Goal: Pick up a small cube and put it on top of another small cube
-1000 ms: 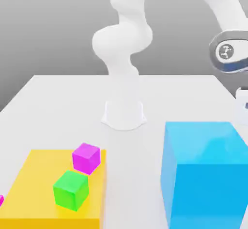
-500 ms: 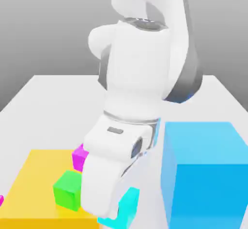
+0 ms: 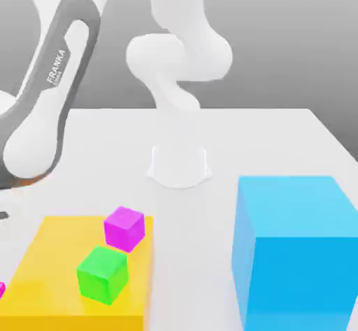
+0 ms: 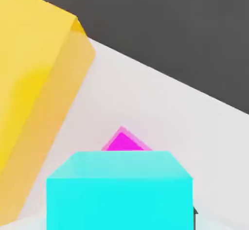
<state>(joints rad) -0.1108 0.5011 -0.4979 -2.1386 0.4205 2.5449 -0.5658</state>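
Observation:
In the hand view a small cyan cube sits close to the camera. A small magenta cube peeks out just past its far edge; I cannot tell whether the two touch. In the exterior view another small magenta cube and a small green cube rest apart on a flat yellow slab. A sliver of magenta shows at that view's left edge. My arm's forearm link slants down toward the exterior view's left edge.
A large blue cube stands on the white table at the exterior view's right. The arm's round base is at the middle back. The yellow slab lies beside the cyan cube in the hand view.
The arm has swung from the front middle, where it carried the cyan cube, over to the exterior view's left. The cyan cube has left the exterior view.

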